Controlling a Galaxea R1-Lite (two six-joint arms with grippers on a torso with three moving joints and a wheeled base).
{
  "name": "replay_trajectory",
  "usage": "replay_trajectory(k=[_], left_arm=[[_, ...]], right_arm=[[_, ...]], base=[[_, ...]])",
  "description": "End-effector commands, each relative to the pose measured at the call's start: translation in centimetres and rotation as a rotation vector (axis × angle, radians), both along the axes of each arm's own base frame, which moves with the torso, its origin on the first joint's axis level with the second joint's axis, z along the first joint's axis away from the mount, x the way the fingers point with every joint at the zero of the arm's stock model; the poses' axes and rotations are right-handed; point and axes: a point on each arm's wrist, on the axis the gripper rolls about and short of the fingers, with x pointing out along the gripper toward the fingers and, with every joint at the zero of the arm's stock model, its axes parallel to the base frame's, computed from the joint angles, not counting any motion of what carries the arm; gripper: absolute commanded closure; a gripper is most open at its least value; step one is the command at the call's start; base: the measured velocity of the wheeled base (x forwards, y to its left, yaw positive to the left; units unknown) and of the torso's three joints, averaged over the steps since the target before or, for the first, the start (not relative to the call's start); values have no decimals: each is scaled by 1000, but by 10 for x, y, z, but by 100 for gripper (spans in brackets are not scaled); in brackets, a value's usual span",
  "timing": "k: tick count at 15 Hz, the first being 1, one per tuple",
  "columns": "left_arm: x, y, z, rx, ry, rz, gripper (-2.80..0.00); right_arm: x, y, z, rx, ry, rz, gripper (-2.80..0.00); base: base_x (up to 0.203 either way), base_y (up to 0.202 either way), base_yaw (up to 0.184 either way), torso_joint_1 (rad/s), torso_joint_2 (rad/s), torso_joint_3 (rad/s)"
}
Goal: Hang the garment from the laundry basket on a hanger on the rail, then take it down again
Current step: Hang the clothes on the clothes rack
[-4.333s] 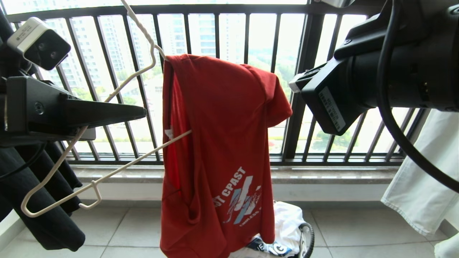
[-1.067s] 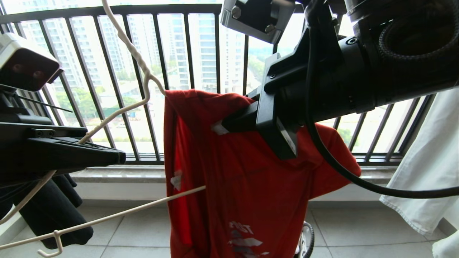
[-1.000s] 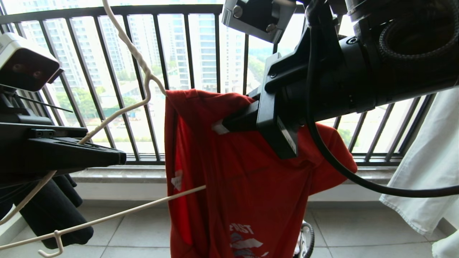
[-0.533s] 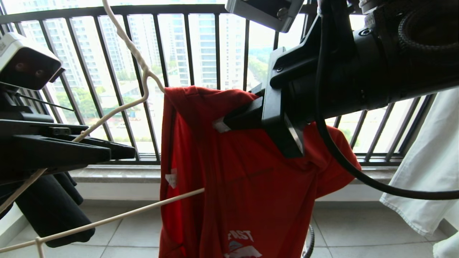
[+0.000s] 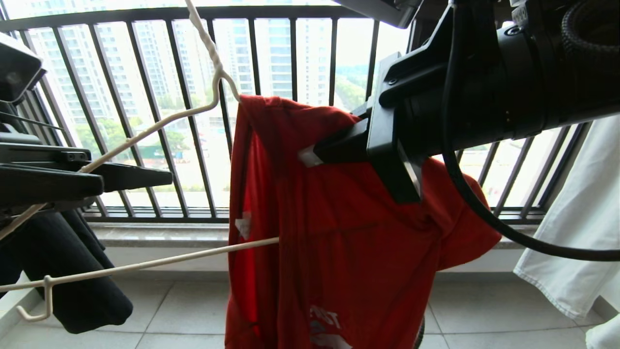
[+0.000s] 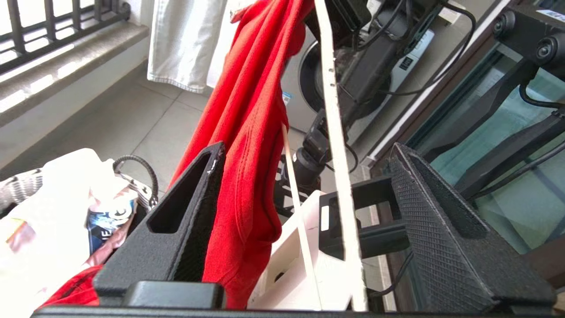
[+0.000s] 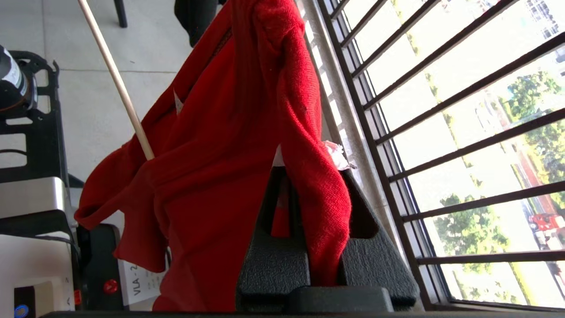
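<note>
The red garment [image 5: 339,232] hangs over one arm of the cream wire hanger [image 5: 160,118], whose hook runs up out of the head view. My right gripper [image 5: 315,155] is shut on a fold of the garment [image 7: 247,110] near its shoulder [image 7: 311,172]. At the left, my left gripper [image 5: 138,180] is open. The hanger's wire [image 6: 340,176] passes between its fingers [image 6: 194,212] with a gap on each side. The laundry basket [image 6: 20,189] stands on the floor below, with white clothes in it. The rail is out of view.
The dark barred window railing [image 5: 290,97] stands close behind the garment. A black garment [image 5: 72,271] hangs at the left and a white cloth [image 5: 576,218] at the right. A washing machine [image 6: 304,88] stands behind the robot's base. The floor is tiled.
My left gripper has opened and let go of the hanger wire. The hanger and garment have swung slightly right and up. My right gripper still pinches the garment.
</note>
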Motion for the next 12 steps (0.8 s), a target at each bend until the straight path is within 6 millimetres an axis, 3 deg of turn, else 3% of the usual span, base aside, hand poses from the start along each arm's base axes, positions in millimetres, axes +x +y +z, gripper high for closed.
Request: replay_trajectory(k=[1,7,12], left_arm=[[-16,5,14,1,-45,30,-280],[-38,7,41,-94,-152,405,-280],[-45,9,54,-153,-222,598,-280]], right_arm=[[8,-6,-1,-8,1,-32,0],[16,-3,-6,-27,-5,-107,0],[18,-4,-4,-21,-37,-162,0]], base=[[0,0,0,0,0,0],[0,0,0,0,0,0],[0,0,0,0,0,0]])
